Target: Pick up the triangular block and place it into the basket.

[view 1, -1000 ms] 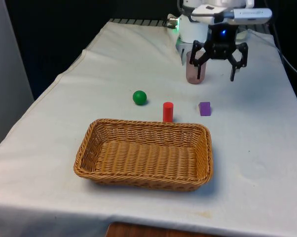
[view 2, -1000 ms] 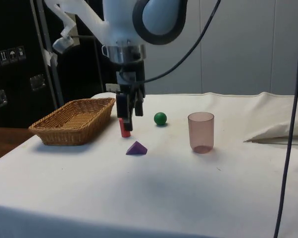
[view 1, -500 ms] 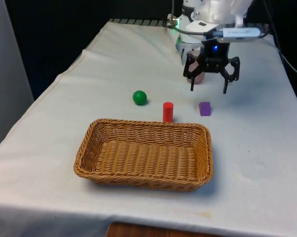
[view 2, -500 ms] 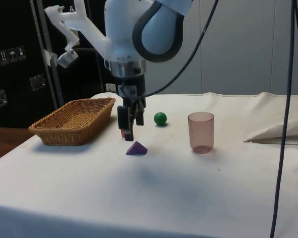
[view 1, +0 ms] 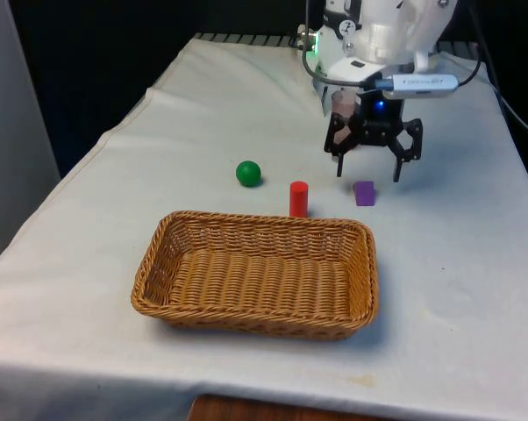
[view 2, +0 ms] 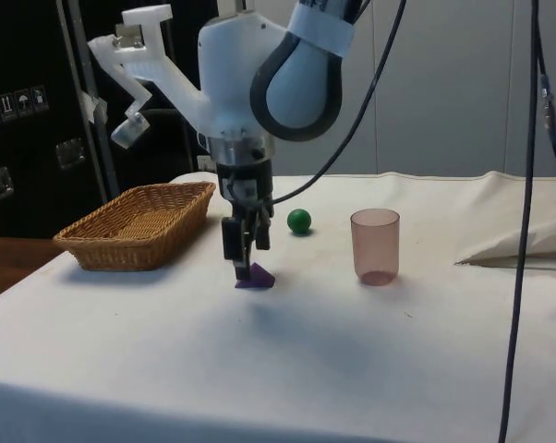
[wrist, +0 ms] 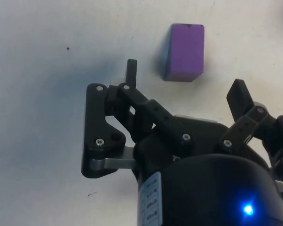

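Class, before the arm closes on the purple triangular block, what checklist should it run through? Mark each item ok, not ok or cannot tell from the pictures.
1. Fingers spread: the gripper is open. Ok.
2. Target free: the purple triangular block lies alone on the white cloth. Ok.
3. Low enough: in the side view the fingertips reach block level. Ok.
4. Block between the fingers: in the wrist view the block sits ahead of the fingertips, not between them. Not ok.
5. Neighbours clear: the red cylinder and pink cup stand apart from the gripper. Ok.
6. Basket ready: nothing lies inside. Ok.
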`<action>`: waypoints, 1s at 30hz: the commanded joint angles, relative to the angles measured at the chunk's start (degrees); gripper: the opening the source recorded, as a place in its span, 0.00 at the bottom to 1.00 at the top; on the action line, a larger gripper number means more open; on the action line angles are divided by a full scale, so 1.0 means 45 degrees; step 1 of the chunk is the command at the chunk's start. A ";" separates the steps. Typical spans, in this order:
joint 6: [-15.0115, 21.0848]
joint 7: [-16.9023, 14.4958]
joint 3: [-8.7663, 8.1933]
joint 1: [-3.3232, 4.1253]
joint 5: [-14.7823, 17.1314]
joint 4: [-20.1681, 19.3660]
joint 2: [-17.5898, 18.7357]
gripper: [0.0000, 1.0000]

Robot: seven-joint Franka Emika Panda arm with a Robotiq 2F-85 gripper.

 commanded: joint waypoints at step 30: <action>-0.0357 -0.0038 -0.0115 0.0064 -0.0166 -0.0025 -0.0586 0.33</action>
